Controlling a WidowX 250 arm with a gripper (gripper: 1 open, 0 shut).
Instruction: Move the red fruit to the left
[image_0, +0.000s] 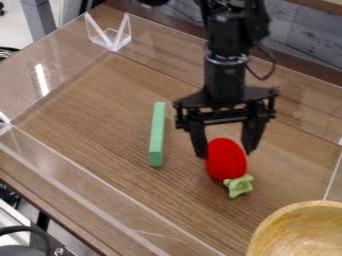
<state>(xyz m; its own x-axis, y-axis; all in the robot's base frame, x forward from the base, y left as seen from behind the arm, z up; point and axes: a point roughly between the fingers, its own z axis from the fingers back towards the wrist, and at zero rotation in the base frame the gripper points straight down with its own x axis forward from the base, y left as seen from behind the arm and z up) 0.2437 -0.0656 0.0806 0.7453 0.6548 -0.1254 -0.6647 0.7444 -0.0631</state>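
The red fruit (225, 159) lies on the wooden table inside the clear tray, its light green stem cap (239, 185) pointing to the front right. My gripper (225, 135) hangs straight down over the fruit's far side, jaws open wide. One fingertip (193, 146) stands to the fruit's left, the other to its right, both reaching down past its top edge. Nothing is held.
A long flat green bar (158, 133) lies left of the fruit. A clear acrylic wall (54, 165) rims the wooden surface. A wooden bowl (302, 230) sits at the front right corner. A small clear stand (108, 33) is at the back left.
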